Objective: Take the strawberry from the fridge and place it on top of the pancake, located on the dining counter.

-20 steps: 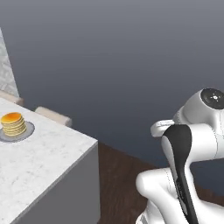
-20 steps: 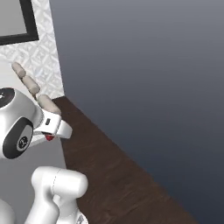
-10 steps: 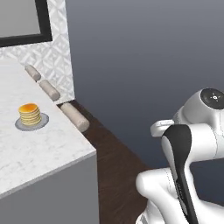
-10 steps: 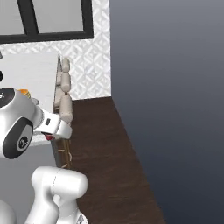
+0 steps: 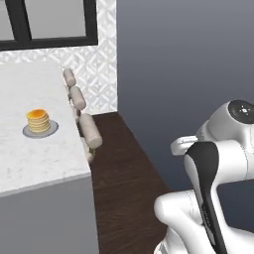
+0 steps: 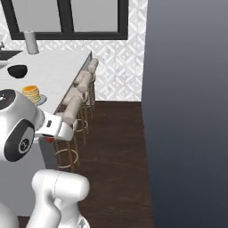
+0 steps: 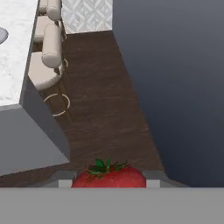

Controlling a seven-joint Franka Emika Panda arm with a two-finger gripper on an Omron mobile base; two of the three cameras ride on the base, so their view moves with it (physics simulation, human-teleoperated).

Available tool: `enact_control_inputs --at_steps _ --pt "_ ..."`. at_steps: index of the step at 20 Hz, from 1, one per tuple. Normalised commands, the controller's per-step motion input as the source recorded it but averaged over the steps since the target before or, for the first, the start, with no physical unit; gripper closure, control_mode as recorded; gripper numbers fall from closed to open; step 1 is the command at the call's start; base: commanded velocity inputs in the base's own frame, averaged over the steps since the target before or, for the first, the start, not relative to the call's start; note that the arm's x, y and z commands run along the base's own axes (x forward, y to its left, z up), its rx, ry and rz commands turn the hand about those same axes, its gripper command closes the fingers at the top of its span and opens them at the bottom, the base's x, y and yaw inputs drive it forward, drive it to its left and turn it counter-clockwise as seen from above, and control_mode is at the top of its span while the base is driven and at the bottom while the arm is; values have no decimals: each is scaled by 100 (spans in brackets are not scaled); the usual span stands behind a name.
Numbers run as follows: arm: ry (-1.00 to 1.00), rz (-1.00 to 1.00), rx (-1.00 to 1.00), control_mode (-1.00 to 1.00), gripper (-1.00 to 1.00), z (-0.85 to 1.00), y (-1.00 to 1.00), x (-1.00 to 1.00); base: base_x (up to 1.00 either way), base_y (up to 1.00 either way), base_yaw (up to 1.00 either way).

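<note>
- The pincer is clamped on the small bright red strawberry with green leaves, which sits at 6 o'clock in the hand view, above dark wood floor.
- In the right base view a speck of the red berry shows beneath the white hand.
- The short tan-golden pancake stack with an orange top rests on a round grey plate, on the white grey-veined marble tabletop, at 9 o'clock in the left base view.
- Beige padded stools line the tabletop's edge.
- A black bowl stands beyond the pancakes, toward 11 o'clock.
</note>
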Motion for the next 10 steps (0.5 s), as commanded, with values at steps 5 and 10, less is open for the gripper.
enact_control_inputs --at_steps 5,10 --pt "0 0 0 100 100 0 0 0 45 -78 50" --pt "0 0 0 100 100 0 0 0 71 -59 64"
